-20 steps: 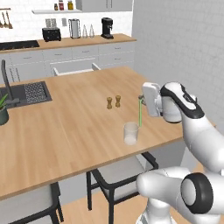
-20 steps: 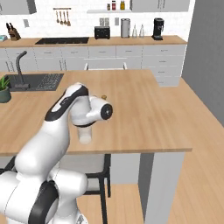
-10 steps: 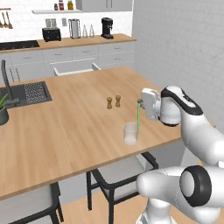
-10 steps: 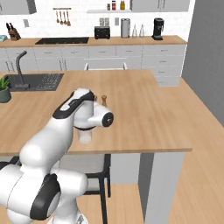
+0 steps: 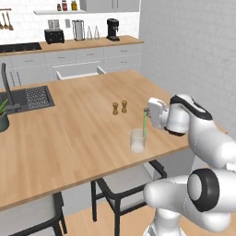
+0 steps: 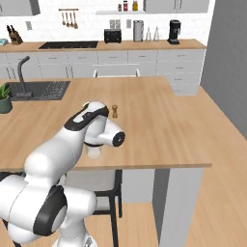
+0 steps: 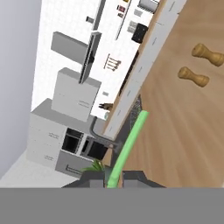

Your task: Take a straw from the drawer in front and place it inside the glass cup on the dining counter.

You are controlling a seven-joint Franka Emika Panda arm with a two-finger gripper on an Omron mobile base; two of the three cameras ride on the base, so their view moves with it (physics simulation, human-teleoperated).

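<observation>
Straw held above the cup.
Jaws pinch the green straw [image 5: 144,124] upright, its lower end over the glass cup [image 5: 137,141] on the worktop [image 5: 73,133].

The dining counter [image 5: 69,138] was light wood. On it stood the glass cup [image 5: 137,141] near its front edge. Two brown shakers [image 5: 119,108] stood just behind.

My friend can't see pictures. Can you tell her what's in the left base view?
A white robot arm's gripper holds a green straw upright, its lower end at the glass cup on the dining counter. Two wooden shakers stand behind the cup.
</observation>
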